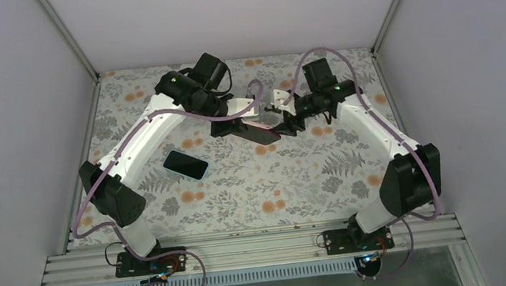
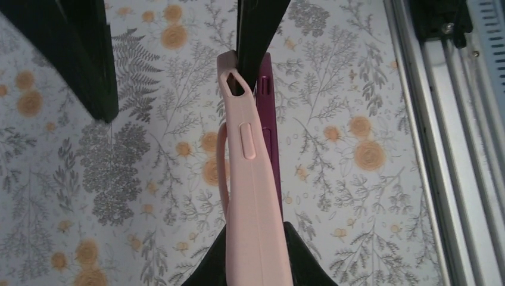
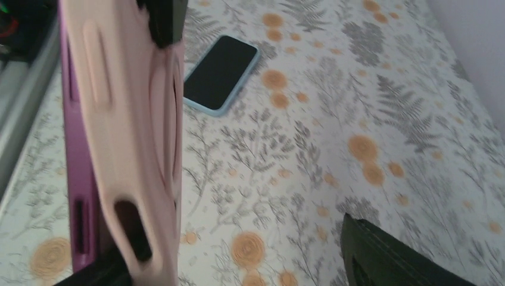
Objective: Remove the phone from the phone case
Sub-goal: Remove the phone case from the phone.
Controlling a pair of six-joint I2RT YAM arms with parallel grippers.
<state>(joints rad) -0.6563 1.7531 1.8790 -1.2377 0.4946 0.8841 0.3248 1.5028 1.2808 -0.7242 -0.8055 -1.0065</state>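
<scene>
A pink phone case [image 2: 256, 196] with a purple phone [image 2: 269, 95] still in it hangs on edge above the table. My left gripper [image 2: 256, 235] is shut on one end of it. In the top view the cased phone [image 1: 260, 132] sits between the two arms near the back middle. My right gripper [image 3: 232, 262] stands open at the other end. Its left finger [image 3: 89, 277] rests against the case [image 3: 131, 119] by the corner cut-out, and its right finger [image 3: 387, 256] is well apart with only table in the gap. The phone's purple edge [image 3: 80, 179] shows beside the case.
A second phone in a light blue case [image 1: 186, 164] lies screen up on the flowered table, left of centre, also seen in the right wrist view [image 3: 220, 71]. Grey walls close in the back and sides. A metal rail [image 1: 248, 248] runs along the near edge.
</scene>
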